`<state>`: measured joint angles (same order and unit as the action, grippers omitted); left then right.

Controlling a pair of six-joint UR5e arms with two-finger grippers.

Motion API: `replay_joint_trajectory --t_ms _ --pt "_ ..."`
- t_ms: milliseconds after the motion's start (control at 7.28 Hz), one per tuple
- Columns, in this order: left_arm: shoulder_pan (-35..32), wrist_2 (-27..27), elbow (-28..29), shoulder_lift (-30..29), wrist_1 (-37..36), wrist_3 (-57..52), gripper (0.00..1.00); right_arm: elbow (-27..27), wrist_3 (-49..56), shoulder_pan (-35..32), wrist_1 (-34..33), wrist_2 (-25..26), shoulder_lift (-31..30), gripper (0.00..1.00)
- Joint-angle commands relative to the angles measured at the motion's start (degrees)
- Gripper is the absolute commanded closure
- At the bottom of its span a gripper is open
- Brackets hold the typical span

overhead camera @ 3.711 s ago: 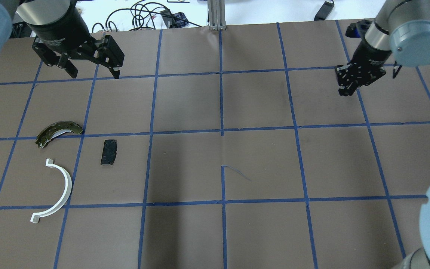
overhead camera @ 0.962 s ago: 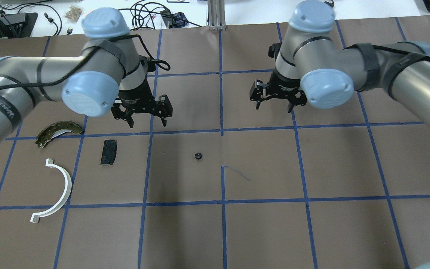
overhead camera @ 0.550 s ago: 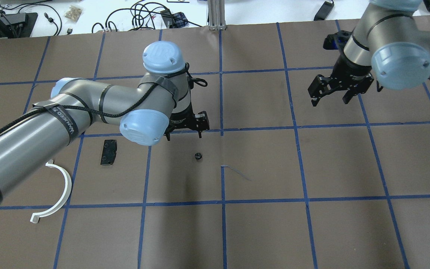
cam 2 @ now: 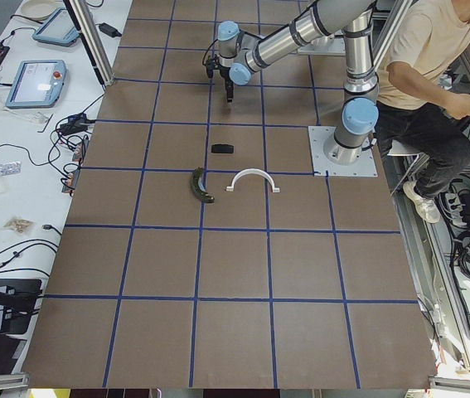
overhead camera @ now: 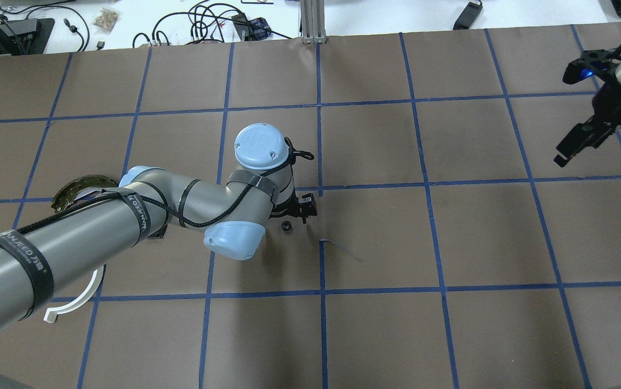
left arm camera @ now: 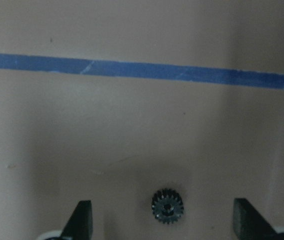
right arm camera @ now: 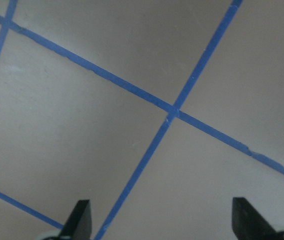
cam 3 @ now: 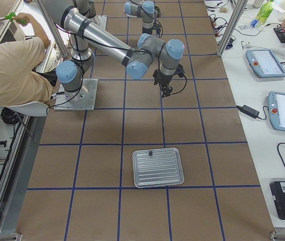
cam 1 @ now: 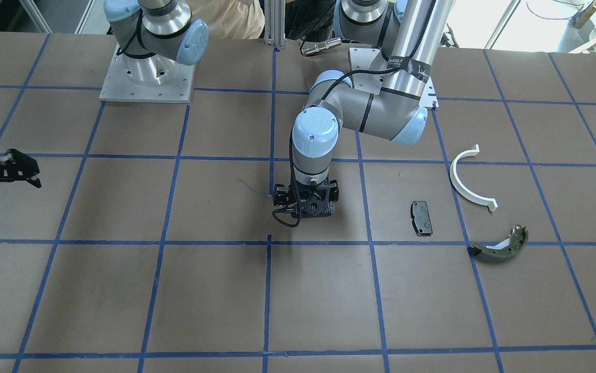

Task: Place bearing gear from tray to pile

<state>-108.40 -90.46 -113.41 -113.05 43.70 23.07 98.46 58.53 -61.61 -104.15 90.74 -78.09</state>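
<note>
The bearing gear (left arm camera: 167,206) lies flat near the middle of the brown surface (overhead camera: 375,237). That is probably a hand-over spot, since the tray (cam 3: 158,167) sits on the right arm's side and the pile of white half-ring (cam 1: 466,181), black pad (cam 1: 421,218) and brake shoe (cam 1: 500,246) on the left's. The left gripper (cam 1: 306,207) hangs over the gear, its fingers (left arm camera: 83,216) spread wide and holding nothing. The gear sits about midway between them, touching neither. The right gripper (cam 1: 20,168), well apart, is also wide open and empty.
</note>
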Motion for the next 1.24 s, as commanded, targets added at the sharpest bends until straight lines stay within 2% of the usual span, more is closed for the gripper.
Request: replay_joint_trajectory --t_ms 0,137,412,550,687,1100 --pt "-0.06 -0.33 -0.5 -0.5 -1.52 0.04 0.0 -0.03 16.29 7.79 -7.69 0.14 0.56 0.0" --pt "-0.06 -0.25 -0.5 -0.5 -1.34 -0.04 0.13 0.06 20.88 10.87 -8.26 -0.03 0.74 0.0" --pt "-0.06 -0.34 -0.5 -0.5 -0.64 -0.05 0.73 -0.46 32.73 16.14 -9.31 -0.03 4.23 0.0" --pt "-0.15 -0.34 -0.5 -0.5 -0.64 -0.05 0.94 -0.64 38.62 18.96 -11.67 -0.03 6.69 0.0" --pt "-0.15 -0.34 -0.5 -0.42 -0.64 -0.13 1.0 -1.6 42.77 19.77 -12.74 -0.03 8.28 0.0" --pt "1.6 -0.24 -0.06 1.77 0.32 -5.37 1.0 -8.79 52.72 22.66 -12.84 0.66 17.23 0.0"
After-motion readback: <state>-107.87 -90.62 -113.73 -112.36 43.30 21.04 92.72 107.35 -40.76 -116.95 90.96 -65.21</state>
